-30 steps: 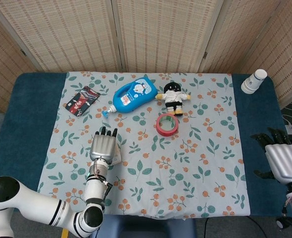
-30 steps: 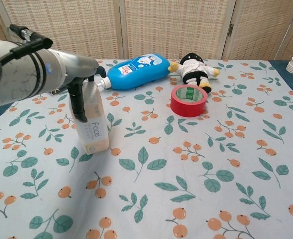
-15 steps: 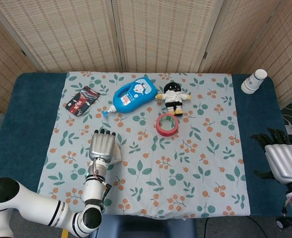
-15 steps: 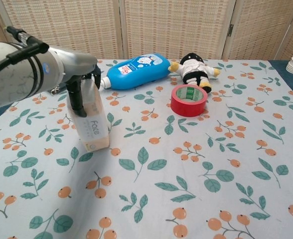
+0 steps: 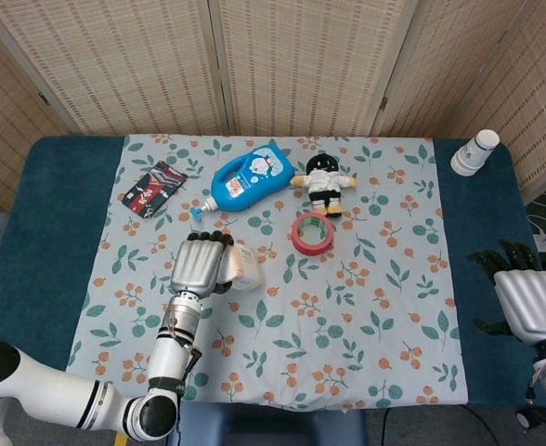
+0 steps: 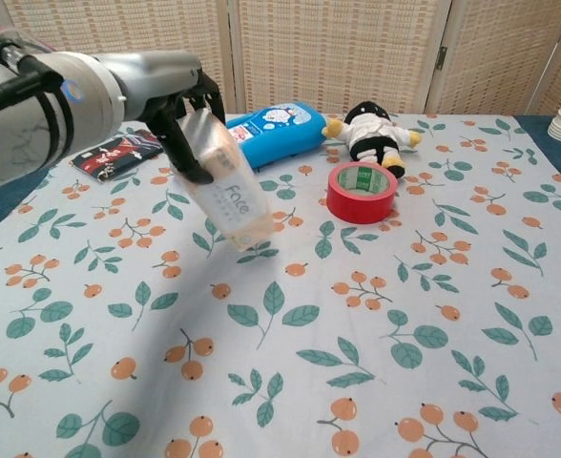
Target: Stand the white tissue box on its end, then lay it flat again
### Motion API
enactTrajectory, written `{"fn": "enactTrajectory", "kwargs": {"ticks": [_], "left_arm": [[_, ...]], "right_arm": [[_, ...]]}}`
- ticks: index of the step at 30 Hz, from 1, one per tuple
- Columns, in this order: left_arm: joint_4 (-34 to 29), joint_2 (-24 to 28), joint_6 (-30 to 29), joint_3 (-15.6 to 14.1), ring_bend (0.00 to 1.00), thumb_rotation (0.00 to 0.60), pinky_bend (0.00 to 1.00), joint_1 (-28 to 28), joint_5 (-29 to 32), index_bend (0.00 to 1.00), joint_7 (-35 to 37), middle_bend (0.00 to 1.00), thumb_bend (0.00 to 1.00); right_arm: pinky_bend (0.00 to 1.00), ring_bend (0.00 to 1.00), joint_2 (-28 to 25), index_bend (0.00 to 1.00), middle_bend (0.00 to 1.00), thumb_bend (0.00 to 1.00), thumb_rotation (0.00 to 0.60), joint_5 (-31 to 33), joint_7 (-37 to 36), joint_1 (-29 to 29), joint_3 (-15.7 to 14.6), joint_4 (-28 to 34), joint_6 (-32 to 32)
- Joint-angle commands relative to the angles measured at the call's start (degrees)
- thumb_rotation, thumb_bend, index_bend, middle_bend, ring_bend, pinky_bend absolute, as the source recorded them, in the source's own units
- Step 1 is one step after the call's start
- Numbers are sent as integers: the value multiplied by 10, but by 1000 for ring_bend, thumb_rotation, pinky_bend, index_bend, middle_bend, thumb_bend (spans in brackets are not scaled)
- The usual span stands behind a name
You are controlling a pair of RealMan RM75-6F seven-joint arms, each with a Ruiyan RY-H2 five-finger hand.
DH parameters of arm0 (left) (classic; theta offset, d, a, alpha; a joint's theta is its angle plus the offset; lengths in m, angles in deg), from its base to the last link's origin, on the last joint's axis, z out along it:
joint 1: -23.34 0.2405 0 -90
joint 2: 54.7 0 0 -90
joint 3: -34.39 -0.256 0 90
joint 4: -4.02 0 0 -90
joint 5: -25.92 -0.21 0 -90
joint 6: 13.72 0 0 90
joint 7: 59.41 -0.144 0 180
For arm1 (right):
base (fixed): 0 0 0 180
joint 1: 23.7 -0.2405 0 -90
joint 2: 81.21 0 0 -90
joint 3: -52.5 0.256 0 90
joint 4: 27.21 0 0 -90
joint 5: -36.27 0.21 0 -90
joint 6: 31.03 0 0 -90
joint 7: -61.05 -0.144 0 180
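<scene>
Left robot hand (image 6: pixel 180 105) grips the tilted white tissue box (image 6: pixel 231 191), lifted off the tablecloth (image 6: pixel 376 315).

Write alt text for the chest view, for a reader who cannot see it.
The left robot hand grips a white tissue box, tilted over a leaf-and-berry tablecloth. Behind lie a blue bottle, a plush doll and a red tape roll.

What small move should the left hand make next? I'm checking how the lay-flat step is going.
Probably keep tipping the tissue box down onto the cloth: the left hand grips its upper end, and it leans with its lower end near the cloth.
</scene>
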Motion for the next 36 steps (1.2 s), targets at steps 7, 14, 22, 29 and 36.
{"fn": "enactTrajectory", "kwargs": {"ticks": [7,14,22,29,36], "left_arm": [[49,12,110,-20,280,600,245,116,-195,443,300,596,285],[131,-29,118,-45,282,600,255,169,-307,446,454,602,271],[259,-82,121,-71,282,600,255,218,-379,446,586,602,269],[363,-115,130,-71,282,600,255,249,-399,444,650,600,264],[414,-134,145,-56,282,600,256,258,-411,445,676,600,263]], "right_arm": [[0,0,7,202,179,54,600,6,12,-4,-2,0,-2],[0,0,9,202,180,54,600,9,16,-5,-3,1,-1],[0,0,7,202,180,54,600,7,13,-5,-3,2,0],[0,0,11,202,180,54,600,9,19,-8,-6,2,-8],[0,0,15,202,180,53,600,18,26,-12,-7,1,-11]]}}
